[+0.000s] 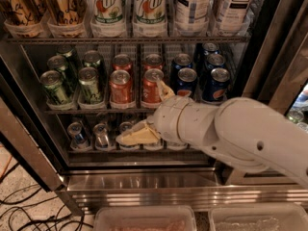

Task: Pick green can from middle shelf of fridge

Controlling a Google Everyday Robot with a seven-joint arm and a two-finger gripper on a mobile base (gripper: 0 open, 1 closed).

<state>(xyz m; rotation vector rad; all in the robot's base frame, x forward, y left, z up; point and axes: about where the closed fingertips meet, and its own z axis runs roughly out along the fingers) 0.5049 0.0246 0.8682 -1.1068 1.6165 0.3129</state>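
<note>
hand: open, empty, inside fridge, by red cans
middle shelf: trays hold green can rows left, blue cans right

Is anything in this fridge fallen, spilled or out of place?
Nothing stands out. On the middle shelf the green cans and red-orange cans stand upright in rows; nothing is spilled. The gripper is before that shelf's front edge, jaws open, empty.

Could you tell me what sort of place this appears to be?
Probably a shop or office pantry: a commercial drinks fridge stocked with soda cans and bottles. The gripper is open, just in front of the middle shelf.
</note>
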